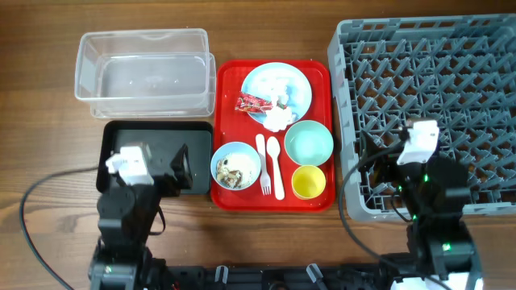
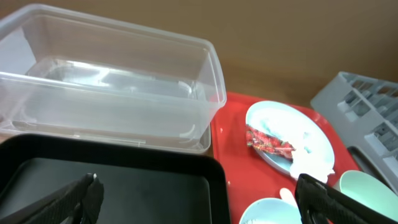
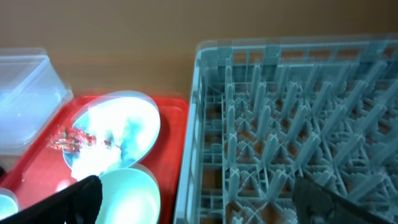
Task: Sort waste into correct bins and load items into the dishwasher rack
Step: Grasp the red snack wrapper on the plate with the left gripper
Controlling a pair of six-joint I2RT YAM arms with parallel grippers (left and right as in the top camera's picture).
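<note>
On the red tray, the pale blue plate (image 1: 276,87) holds the red wrapper (image 1: 255,104) and white tissue (image 1: 279,118). A pale blue bowl (image 1: 235,165) holds food scraps. The mint bowl (image 1: 309,142), yellow cup (image 1: 308,182), white fork (image 1: 263,167) and spoon (image 1: 275,165) lie beside them. The clear tub (image 1: 145,72) and black tray (image 1: 153,153) are at the left, the grey rack (image 1: 435,105) at the right. My left gripper (image 2: 199,202) is open and empty over the black tray's right part. My right gripper (image 3: 199,202) is open and empty over the rack's left edge.
The red serving tray (image 1: 234,129) sits between the black tray and the rack. The wooden table (image 1: 40,121) shows around everything. Black cables (image 1: 28,201) loop near both arm bases at the front.
</note>
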